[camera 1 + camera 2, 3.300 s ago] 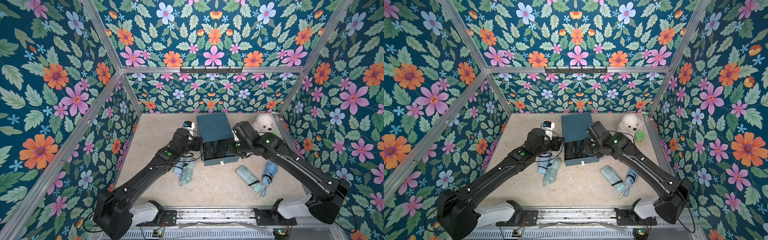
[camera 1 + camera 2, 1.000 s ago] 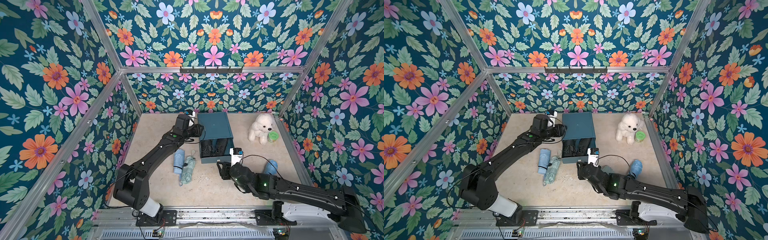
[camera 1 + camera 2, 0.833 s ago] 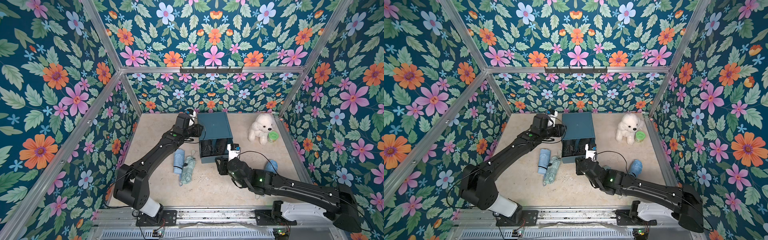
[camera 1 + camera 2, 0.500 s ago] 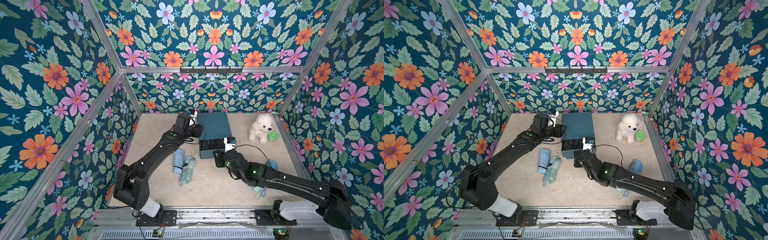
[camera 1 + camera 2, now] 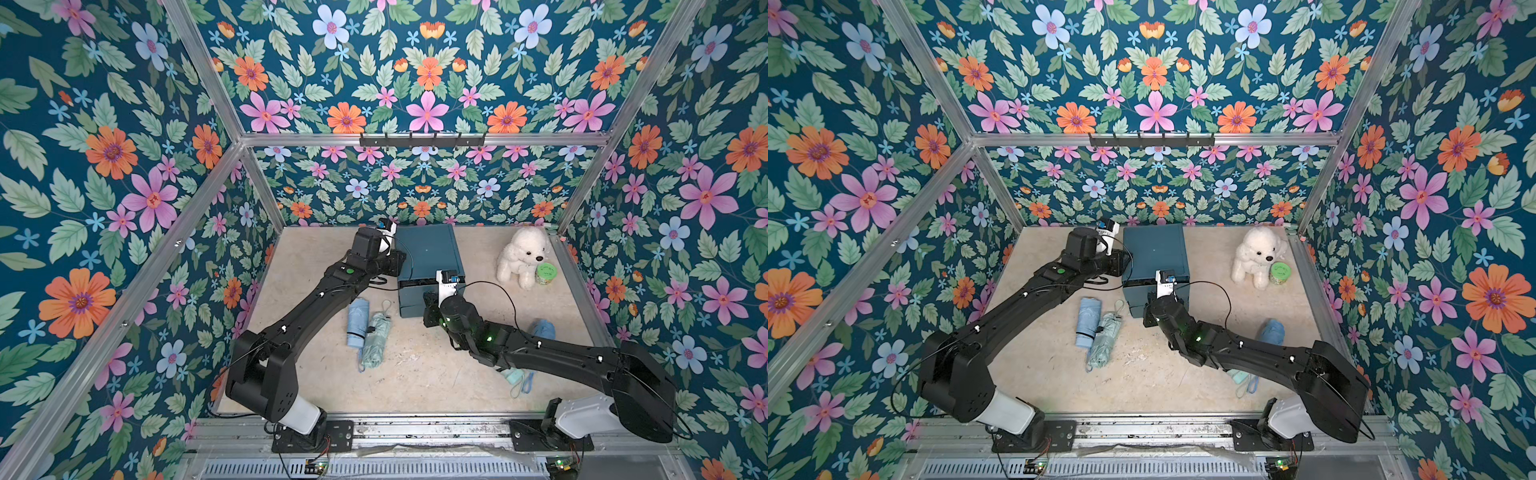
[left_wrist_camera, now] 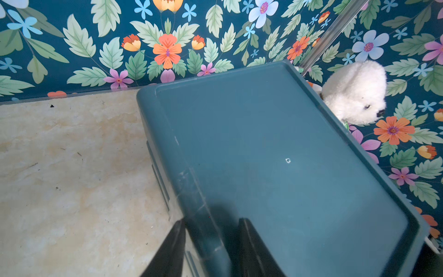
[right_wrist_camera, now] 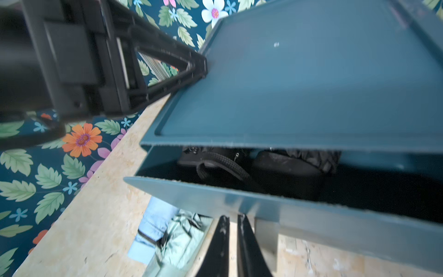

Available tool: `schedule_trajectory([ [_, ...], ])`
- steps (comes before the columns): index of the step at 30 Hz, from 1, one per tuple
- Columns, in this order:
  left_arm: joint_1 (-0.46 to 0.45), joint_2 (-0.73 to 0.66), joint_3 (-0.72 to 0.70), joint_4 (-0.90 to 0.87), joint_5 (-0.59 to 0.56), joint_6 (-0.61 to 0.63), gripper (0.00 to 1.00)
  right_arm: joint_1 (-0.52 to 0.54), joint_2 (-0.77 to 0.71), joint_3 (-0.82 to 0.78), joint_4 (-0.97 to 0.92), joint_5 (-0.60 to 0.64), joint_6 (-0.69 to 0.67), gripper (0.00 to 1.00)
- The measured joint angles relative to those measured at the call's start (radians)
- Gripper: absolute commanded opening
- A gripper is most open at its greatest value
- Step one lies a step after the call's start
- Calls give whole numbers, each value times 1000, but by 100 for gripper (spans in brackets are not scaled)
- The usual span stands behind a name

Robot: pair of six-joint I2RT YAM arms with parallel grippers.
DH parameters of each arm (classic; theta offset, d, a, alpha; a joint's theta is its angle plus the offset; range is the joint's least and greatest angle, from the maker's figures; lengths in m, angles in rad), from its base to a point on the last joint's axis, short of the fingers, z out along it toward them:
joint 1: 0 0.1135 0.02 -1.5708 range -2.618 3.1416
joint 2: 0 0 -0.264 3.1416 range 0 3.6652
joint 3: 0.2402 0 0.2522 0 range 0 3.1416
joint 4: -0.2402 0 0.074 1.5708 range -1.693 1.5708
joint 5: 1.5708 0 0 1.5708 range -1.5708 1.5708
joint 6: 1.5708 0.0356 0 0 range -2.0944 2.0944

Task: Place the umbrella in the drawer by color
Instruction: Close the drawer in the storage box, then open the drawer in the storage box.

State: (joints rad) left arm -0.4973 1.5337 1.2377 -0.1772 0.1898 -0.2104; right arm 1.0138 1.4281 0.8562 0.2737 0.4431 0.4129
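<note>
Jaws nearly closed, seemingly touching drawer (image 7: 275,206).

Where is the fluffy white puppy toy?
In both top views the white puppy toy sits in the far corner on the robot's right side, on the beige floor, right of the teal drawer box, with a small green cup by its paws.

The drawer unit (image 6: 275,144) looks like smooth matt plastic with a few scuffs. The umbrellas (image 5: 368,328) are soft crinkly cloth, the plush dog (image 5: 524,257) is fluffy, and the surface (image 5: 415,374) looks like rough mottled stone.
</note>
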Motion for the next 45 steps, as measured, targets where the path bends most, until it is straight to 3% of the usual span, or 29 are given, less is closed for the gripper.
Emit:
schedule_trajectory([
  [6,-1,-11,-13,10,-8,13,40,-14,50,36,51,-1,-28,23],
  [11,-1,-16,-18,13,-8,27,40,-13,82,49,63,-2,-37,44],
  [18,-1,-19,-22,16,-6,32,40,-13,103,68,52,0,-36,54],
  [24,-2,-13,-10,5,-7,33,42,40,-22,-37,84,66,26,54],
  [31,-2,3,16,-20,-2,24,44,-6,-158,-312,259,-1,372,42],
  [36,-2,-3,6,-13,-4,18,42,-61,-90,-349,430,-141,533,41],
  [45,-2,-19,-19,10,-9,-2,42,-174,169,-419,822,-329,754,39],
])
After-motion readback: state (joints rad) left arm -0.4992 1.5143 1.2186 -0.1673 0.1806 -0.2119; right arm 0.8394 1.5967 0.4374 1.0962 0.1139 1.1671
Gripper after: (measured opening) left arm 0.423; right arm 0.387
